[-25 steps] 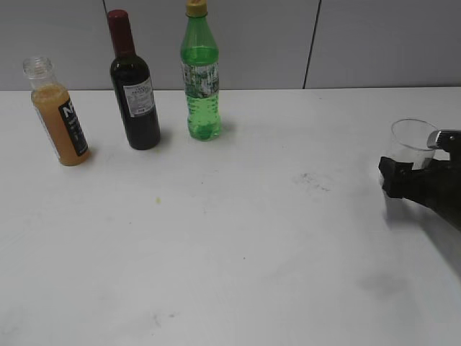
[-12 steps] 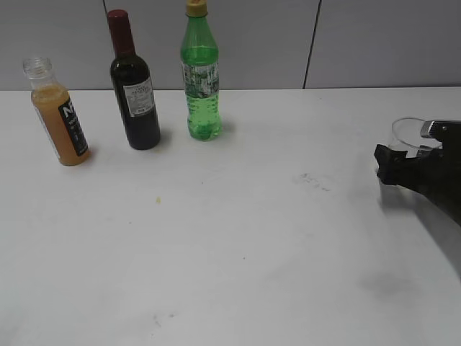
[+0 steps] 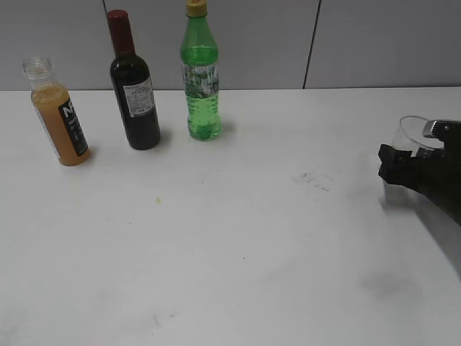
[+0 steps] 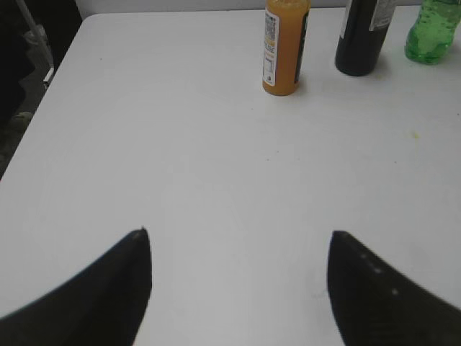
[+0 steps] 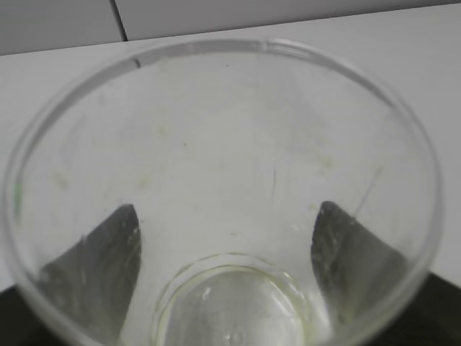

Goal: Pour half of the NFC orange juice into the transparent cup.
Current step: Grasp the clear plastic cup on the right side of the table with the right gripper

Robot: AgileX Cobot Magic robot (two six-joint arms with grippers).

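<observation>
The NFC orange juice [image 3: 61, 119] stands upright and capless at the far left of the white table; it also shows in the left wrist view [image 4: 282, 50]. The transparent cup [image 3: 416, 133] is at the far right, slightly tilted, and fills the right wrist view [image 5: 230, 144]. My right gripper [image 3: 403, 162] is shut on the transparent cup, and its fingers [image 5: 227, 245] show through both sides of the cup's wall. My left gripper [image 4: 238, 245] is open and empty over bare table, well short of the juice bottle. It is out of the exterior view.
A dark wine bottle [image 3: 135, 94] and a green soda bottle [image 3: 200, 79] stand to the right of the juice, near the back wall. The table's left edge [image 4: 43, 94] shows in the left wrist view.
My right gripper has shifted a little around the cup, and the cup's rim now sits slightly higher and tilted. The bottles have not moved.
</observation>
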